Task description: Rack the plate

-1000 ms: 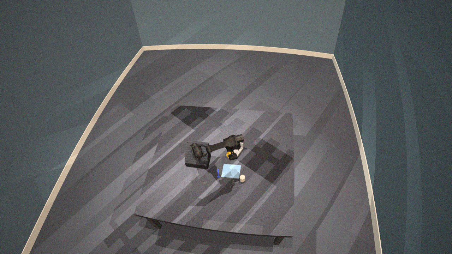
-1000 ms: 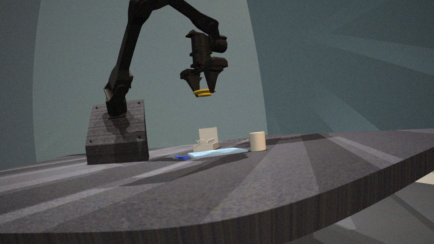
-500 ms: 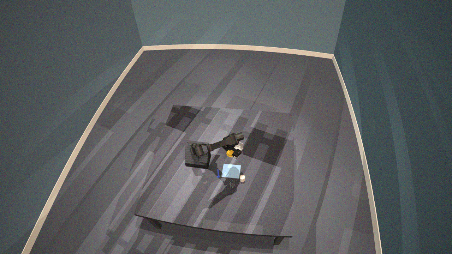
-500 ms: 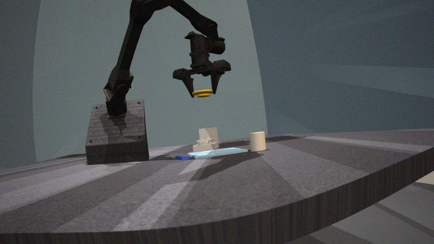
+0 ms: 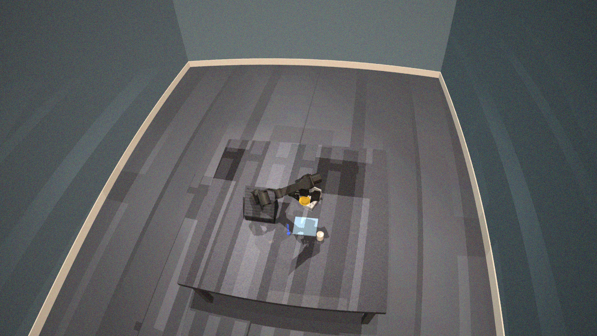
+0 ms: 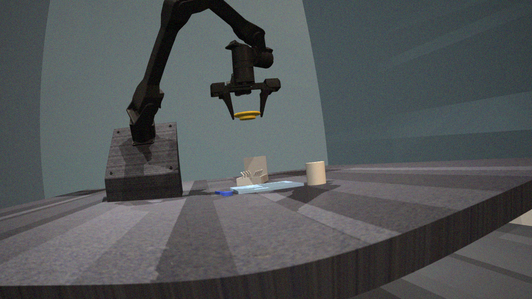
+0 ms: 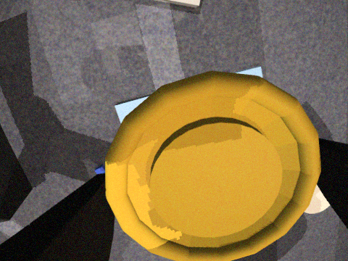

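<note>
My gripper (image 6: 247,116) (image 7: 210,167) points down and is shut on the yellow plate (image 5: 304,200) (image 6: 247,112) (image 7: 217,181), with one finger on each side of its rim. The plate is held roughly level, face up, high above the table. The cream dish rack (image 5: 310,206) (image 6: 252,181) stands on the table with a tall back panel and short slanted rails. In the top view the gripper and plate hide part of the rack. In the wrist view only an edge of the rack (image 7: 186,2) shows at the top.
A light blue board (image 5: 305,226) (image 6: 267,186) (image 7: 131,108) lies in front of the rack. A cream cylinder (image 5: 320,235) (image 6: 315,173) (image 7: 316,204) stands by its right corner. A small blue utensil (image 5: 288,229) (image 6: 224,193) (image 7: 99,170) lies left of the board. The arm's base block (image 5: 260,213) (image 6: 143,187) is further left.
</note>
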Controlling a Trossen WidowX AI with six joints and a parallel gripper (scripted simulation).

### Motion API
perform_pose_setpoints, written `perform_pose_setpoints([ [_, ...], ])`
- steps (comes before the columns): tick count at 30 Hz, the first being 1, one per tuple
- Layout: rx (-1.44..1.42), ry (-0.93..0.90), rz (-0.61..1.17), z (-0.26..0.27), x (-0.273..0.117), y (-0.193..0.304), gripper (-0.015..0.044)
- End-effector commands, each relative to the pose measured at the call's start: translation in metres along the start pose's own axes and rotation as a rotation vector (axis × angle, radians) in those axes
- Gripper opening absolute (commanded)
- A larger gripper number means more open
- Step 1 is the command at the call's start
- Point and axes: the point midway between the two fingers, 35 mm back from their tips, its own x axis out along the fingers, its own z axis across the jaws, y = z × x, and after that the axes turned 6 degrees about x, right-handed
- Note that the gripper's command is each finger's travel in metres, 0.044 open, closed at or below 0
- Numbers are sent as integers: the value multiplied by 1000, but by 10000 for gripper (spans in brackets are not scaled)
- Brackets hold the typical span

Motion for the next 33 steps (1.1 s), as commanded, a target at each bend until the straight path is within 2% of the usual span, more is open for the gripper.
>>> perform_pose_setpoints([
  [1, -133, 0, -2, 2, 0, -5, 0],
  [33, -1236, 0, 0, 15, 0, -33, 0],
])
